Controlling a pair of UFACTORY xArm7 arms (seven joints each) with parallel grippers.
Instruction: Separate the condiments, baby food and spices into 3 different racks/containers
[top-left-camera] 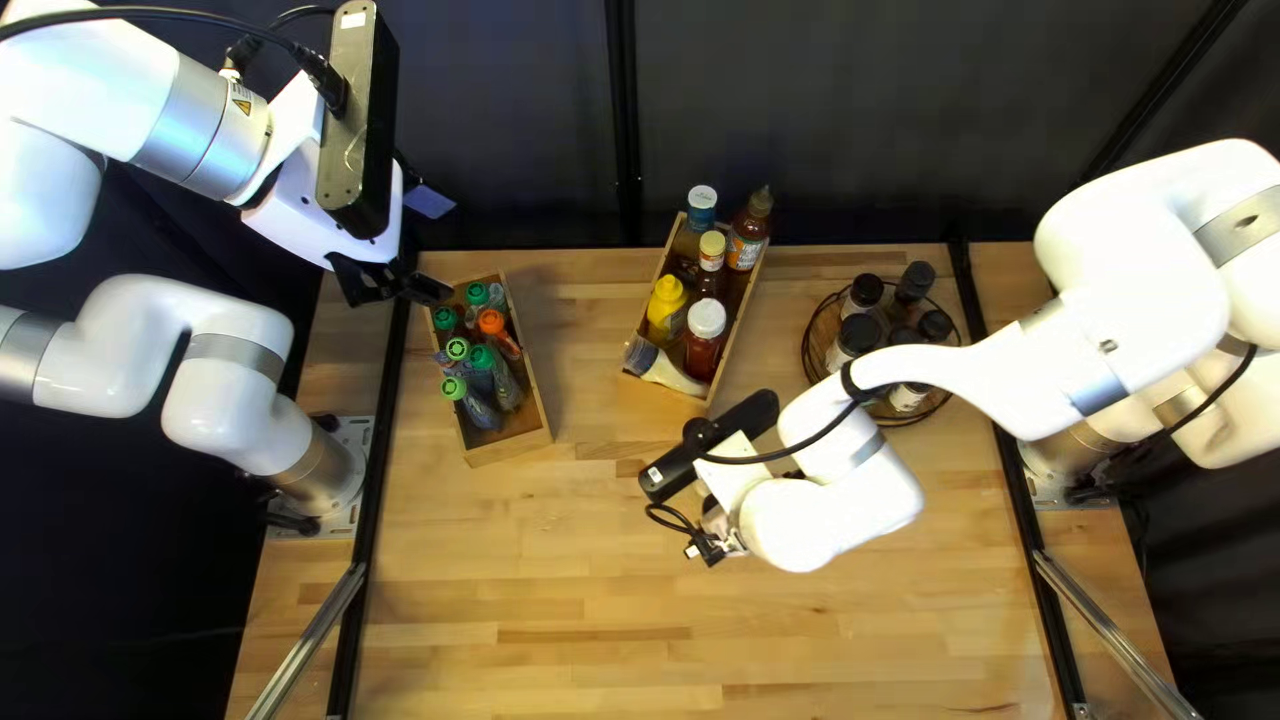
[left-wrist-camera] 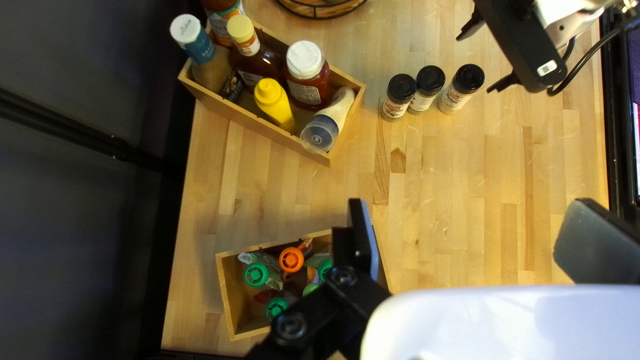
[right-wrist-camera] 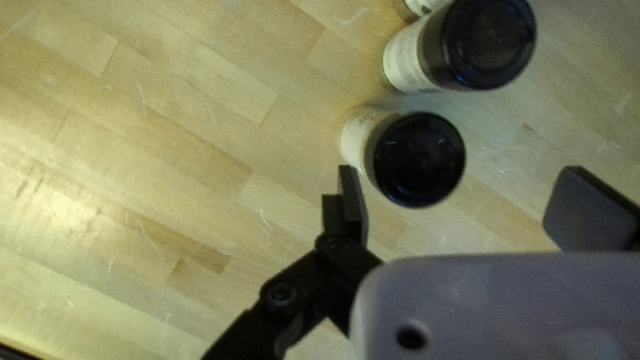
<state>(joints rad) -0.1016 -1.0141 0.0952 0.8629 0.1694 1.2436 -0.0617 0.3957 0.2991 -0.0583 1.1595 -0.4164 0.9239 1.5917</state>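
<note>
Three black-capped spice jars [left-wrist-camera: 399,97] stand upright on the table [top-left-camera: 560,587], on the near side of the condiment box [left-wrist-camera: 227,110]. My right arm [top-left-camera: 974,374] blocks them in the top left view, and also covers part of the round rack [left-wrist-camera: 320,16], just to the right of the condiment box. Beyond the condiment box hangs a dark curtain [top-left-camera: 854,120].

The round rack holds several more black-capped jars. The condiment box holds a yellow squeeze bottle [left-wrist-camera: 273,100], a white-capped red bottle [left-wrist-camera: 308,77], a leaning pale tube [left-wrist-camera: 339,107] with a clear cap, and other bottles. The pouch box [top-left-camera: 510,448], left of the condiment box, is packed with pouches [left-wrist-camera: 291,260] under green and orange twist caps.

Both boxes are long, plain wood with straight sides; the round rack has a thin dark rim over wood, and the table is pale, lengthwise strips with light scratches.

My left gripper [top-left-camera: 400,283] is above the far end of the pouch box, fingers apart, gripping nothing. My right gripper [top-left-camera: 714,531], on the near side of the condiment box, has its fingers spread too, with one spice jar ahead of them, ungripped.
</note>
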